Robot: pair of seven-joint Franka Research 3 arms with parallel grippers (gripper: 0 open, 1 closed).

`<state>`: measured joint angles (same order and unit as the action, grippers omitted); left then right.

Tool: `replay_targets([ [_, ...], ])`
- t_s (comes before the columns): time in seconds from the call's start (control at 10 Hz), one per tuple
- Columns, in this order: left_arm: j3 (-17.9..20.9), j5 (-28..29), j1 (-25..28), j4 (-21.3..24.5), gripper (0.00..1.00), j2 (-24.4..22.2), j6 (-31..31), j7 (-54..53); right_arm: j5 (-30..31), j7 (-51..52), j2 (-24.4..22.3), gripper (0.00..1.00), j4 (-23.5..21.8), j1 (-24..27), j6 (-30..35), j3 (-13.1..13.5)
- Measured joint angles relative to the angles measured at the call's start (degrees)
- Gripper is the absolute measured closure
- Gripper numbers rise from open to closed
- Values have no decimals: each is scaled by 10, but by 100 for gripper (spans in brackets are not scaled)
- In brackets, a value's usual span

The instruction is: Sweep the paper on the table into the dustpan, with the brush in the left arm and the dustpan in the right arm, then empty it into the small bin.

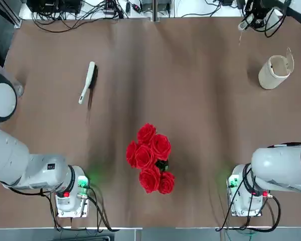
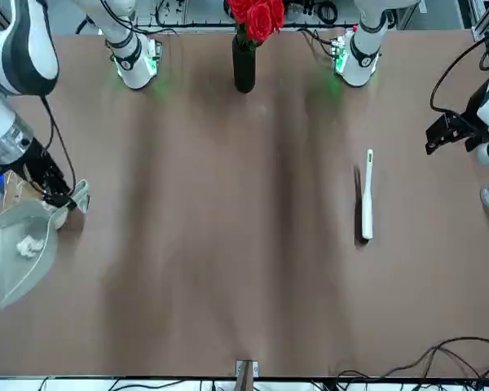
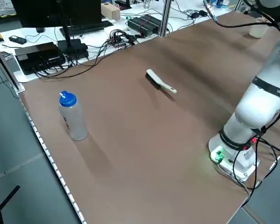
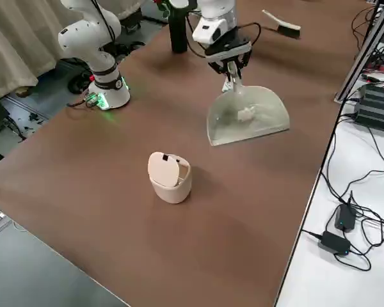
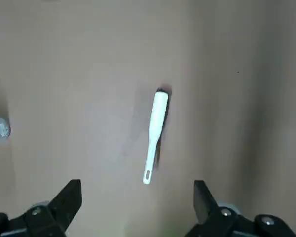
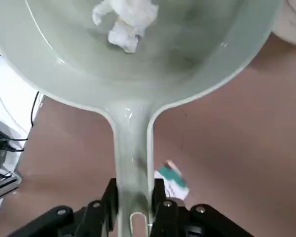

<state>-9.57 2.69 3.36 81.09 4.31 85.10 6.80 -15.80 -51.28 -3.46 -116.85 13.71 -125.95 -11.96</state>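
From where I stand: one right gripper (image 6: 133,202), pinched on the handle of the dustpan (image 6: 133,113), raised at the left of the front view. One paper ball (image 2: 30,246), white and crumpled, lying in that dustpan. One left gripper (image 5: 138,207), fingers spread, holding nothing, at the right edge of the front view. One brush (image 1: 88,82), white handle, dark bristles, lying on the brown tabletop (image 1: 200,100), upper left of the top view. One small bin (image 1: 274,74), flap lid up, upper right there. One bunch of red roses (image 1: 150,158), centre of the top view. One bottle (image 3: 73,116), blue-capped, left part of the left side view.
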Motion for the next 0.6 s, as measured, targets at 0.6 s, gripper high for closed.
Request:
replay_targets([
  [0.6, 4, -55, 0, 2, 0, 5, 0, -1, -144, 45, -31, 67, -42, 12, 38, 59],
])
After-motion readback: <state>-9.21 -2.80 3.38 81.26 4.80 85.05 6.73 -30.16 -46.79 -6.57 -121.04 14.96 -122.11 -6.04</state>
